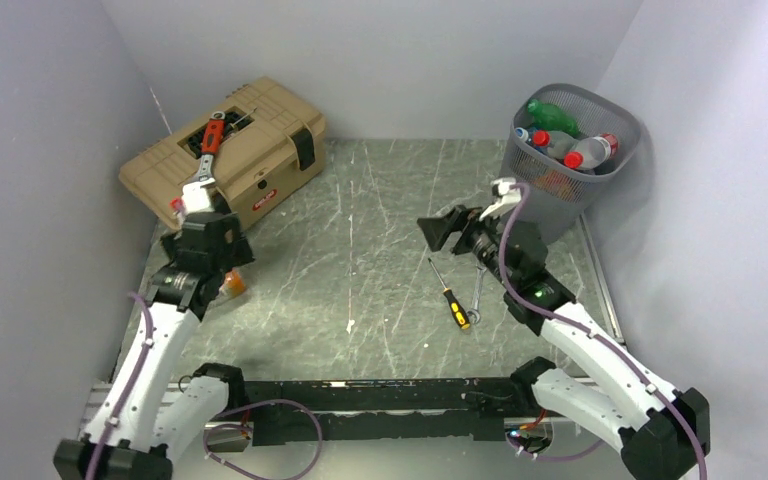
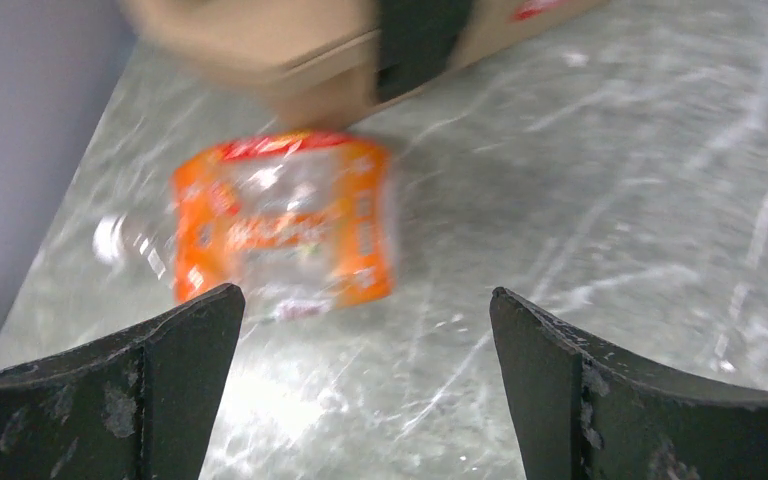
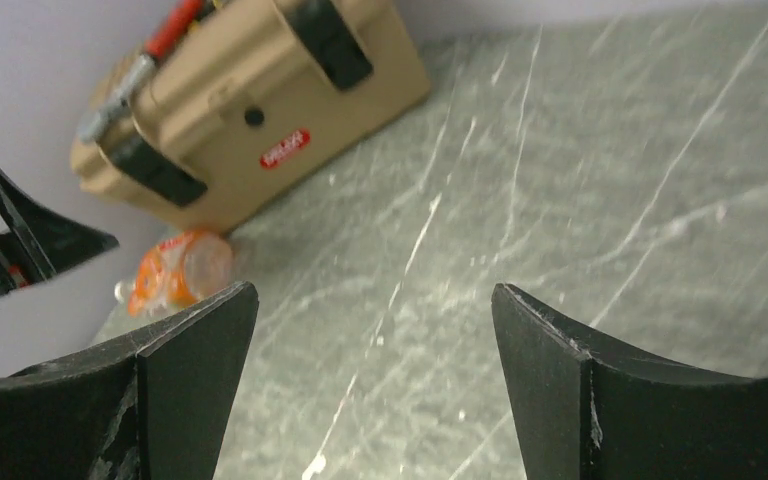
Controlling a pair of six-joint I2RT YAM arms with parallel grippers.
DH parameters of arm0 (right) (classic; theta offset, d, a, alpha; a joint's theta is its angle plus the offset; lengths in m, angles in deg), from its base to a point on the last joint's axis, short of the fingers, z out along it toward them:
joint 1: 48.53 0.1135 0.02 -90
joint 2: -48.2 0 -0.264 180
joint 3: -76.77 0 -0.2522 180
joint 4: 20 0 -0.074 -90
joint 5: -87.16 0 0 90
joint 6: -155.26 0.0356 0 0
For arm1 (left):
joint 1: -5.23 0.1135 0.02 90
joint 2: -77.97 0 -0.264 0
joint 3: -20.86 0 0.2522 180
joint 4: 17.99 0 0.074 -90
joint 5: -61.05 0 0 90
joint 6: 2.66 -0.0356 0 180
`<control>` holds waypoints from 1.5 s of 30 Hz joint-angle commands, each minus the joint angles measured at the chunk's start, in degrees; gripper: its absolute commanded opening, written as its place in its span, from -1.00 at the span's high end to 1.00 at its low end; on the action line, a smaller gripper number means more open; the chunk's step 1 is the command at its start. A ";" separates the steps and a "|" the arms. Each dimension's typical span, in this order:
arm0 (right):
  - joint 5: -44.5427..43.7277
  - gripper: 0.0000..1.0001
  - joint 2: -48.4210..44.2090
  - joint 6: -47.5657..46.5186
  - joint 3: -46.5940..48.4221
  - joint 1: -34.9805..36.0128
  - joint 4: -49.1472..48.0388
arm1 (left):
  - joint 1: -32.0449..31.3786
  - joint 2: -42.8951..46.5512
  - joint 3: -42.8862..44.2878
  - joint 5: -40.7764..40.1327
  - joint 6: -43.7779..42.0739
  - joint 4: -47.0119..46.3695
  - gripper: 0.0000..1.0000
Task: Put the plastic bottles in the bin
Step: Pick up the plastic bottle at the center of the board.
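Observation:
A clear plastic bottle with an orange label (image 2: 285, 225) lies on its side on the table by the left wall, just ahead of my left gripper (image 2: 365, 300). That gripper is open, and the bottle is beyond its fingertips, not between them. From above the same bottle (image 1: 232, 285) peeks out beside the left wrist. The grey mesh bin (image 1: 615, 180) stands at the far right corner. It holds a green bottle (image 1: 552, 115) and clear red-capped ones (image 1: 590, 152). My right gripper (image 1: 440, 230) hangs open and empty over mid-table, left of the bin.
A tan toolbox (image 1: 260, 160) with black latches sits at the far left, a red-handled wrench (image 1: 210, 140) on its lid. A yellow-and-black screwdriver (image 1: 450, 300) and a small spanner (image 1: 477, 290) lie under the right arm. Walls close in on three sides.

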 commanded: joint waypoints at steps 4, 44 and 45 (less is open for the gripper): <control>2.73 -0.80 -1.26 5.10 -6.30 6.19 -7.90 | 12.12 7.08 -3.92 1.42 22.51 10.07 -0.98; 1.35 -0.81 -14.56 1.91 -13.51 17.28 2.29 | 19.47 6.44 -32.78 -9.51 87.62 -12.12 -0.76; 1.19 -0.81 -14.56 1.72 -13.25 17.33 2.48 | 19.47 5.11 -32.85 -9.47 87.32 -13.31 -0.75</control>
